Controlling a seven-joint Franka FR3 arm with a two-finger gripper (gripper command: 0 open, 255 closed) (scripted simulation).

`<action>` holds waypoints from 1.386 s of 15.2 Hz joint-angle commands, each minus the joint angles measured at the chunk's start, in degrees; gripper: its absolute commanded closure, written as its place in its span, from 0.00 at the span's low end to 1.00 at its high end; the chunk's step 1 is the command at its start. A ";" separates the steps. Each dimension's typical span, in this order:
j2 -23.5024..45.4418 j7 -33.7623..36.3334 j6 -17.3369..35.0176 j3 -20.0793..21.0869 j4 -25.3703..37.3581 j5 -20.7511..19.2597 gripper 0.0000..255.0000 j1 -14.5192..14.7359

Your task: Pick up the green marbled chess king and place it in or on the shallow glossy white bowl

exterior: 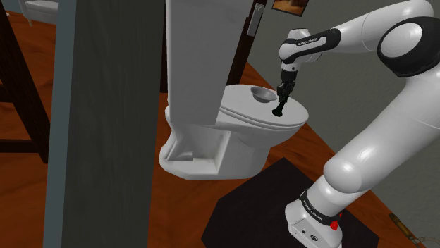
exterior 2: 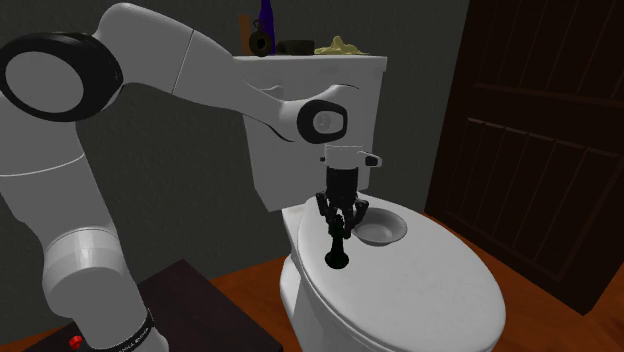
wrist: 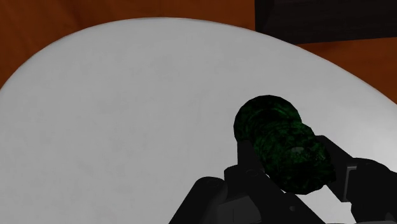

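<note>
shoulder view: king (exterior: 280,108) near lid (exterior: 297,118) edge

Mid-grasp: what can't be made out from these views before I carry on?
1. Whether the chess king stands on the toilet lid or hangs clear: the second exterior view shows no readable gap, and in the wrist view the king's own body hides its base.
2. Rim of the bowl nearest the hand: covered by the hand in the second exterior view.
3. Bottle on the tank: top cut off by that view's upper edge.
</note>
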 commanded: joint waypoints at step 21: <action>-2.78 -1.94 -12.59 0.44 10.00 0.11 1.00 0.38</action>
